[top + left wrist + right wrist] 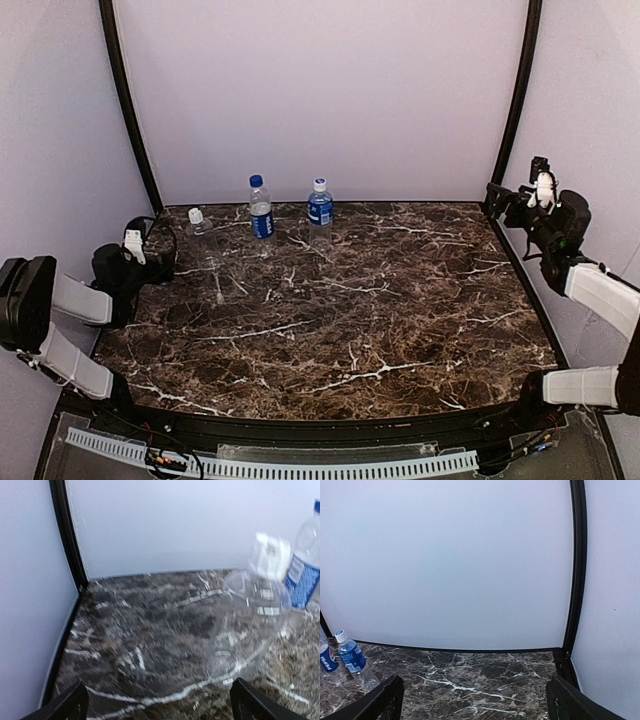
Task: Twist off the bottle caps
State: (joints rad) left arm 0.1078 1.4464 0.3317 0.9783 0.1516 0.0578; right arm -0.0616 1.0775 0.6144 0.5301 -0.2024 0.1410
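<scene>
Upper left of the top view, at the back of the table (400, 300): all three bottles stand upright, long axes vertical, every cap on.

Order, left to right in that frame: clear bottle (207, 248), middle bottle (261, 215), end bottle (320, 208). The last two carry blue labels.

Caps: first cap (196, 215), white, on the clear bottle; blue cap (257, 181) on the middle one; end cap (320, 185), white.

My left gripper (160, 682) sits at the left edge of the table with its fingers spread and nothing between them. The clear bottle is near it, to its right in the top view. In the left wrist frame the bottle fills the right half, with its cap at upper right. It is therefore off my finger line, to the right. I judge I must swing right and rise to get level with the cap.

My right gripper (476, 679) is at the far right edge, raised, also spread and empty, and well apart from every bottle. The left arm is clearly the nearer.

View differences:
- The top view alone gives the row order and both arms.
- The left wrist view shows the clear bottle's outline, which the top view nearly loses against the marble, though the picture is blurred and the bottle seems to lean.
- The right wrist view catches only the two labelled bottles at its lower left edge.
</scene>
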